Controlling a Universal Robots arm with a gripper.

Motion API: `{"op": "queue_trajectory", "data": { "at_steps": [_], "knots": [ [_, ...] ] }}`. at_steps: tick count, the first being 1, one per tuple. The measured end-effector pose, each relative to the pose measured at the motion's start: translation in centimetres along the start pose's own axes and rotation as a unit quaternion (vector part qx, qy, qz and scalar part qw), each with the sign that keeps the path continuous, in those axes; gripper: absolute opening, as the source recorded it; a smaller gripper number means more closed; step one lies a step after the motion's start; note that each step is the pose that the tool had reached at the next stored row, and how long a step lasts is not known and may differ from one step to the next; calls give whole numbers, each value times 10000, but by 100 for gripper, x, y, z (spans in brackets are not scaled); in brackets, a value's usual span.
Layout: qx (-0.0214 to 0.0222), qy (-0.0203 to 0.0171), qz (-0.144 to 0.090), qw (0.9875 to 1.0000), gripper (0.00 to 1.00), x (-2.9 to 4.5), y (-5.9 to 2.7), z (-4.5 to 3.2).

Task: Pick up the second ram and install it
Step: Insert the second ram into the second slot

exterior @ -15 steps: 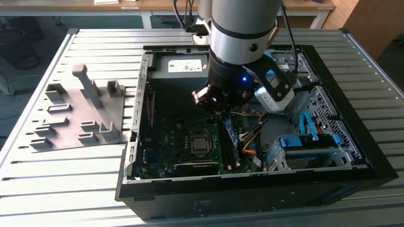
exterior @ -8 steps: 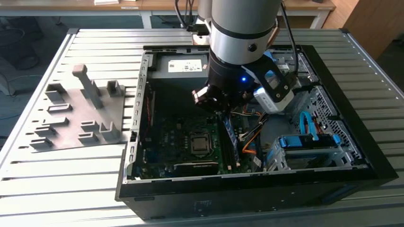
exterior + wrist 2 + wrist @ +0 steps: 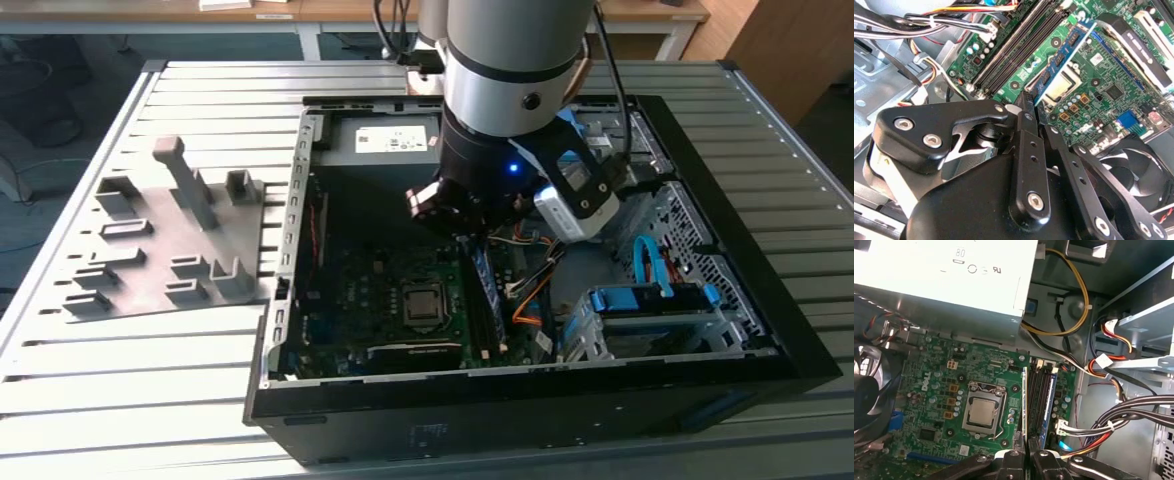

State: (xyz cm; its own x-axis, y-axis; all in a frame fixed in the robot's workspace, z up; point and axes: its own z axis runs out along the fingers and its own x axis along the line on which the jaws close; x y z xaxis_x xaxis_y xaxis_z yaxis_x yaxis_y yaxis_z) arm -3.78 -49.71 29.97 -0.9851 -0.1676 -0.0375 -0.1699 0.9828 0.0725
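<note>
Blue-green circuit board with small black chips, the second ram (image 3: pixel 1066 52), is clamped at one end between the closed fingers of the gripper (image 3: pixel 1029 100), as the second wrist view shows. The stick hangs inside an open computer case (image 3: pixel 534 400), low over the motherboard (image 3: pixel 944 365). It sits between the processor socket (image 3: pixel 983 412) and the row of long black memory slots (image 3: pixel 1014 50).

In the first wrist view the stick appears edge-on, parallel to the slots and just beside them. By that, the pick-up is done and the lining-up looks close. Seating is left, since the stick does not appear to sit in any slot. A blue strip (image 3: pixel 1049 400) among the slots may be a stick already fitted; I cannot tell.

Cable bundles (image 3: pixel 1134 425) crowd the slots' outer side without seeming to cross them. A silver power supply (image 3: pixel 944 270) and a black fan (image 3: pixel 1134 170) border the board. A grey slotted tray (image 3: pixel 160 240) lies on the bench (image 3: pixel 134 380), beside the case toward the exterior view's left edge.
</note>
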Motion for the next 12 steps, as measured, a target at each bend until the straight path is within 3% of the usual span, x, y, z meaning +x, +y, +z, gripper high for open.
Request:
{"op": "queue_trajectory", "data": {
  "at_steps": [12],
  "knots": [
    [10,-18,253,9997,14,0,0,1]
  ]
}}
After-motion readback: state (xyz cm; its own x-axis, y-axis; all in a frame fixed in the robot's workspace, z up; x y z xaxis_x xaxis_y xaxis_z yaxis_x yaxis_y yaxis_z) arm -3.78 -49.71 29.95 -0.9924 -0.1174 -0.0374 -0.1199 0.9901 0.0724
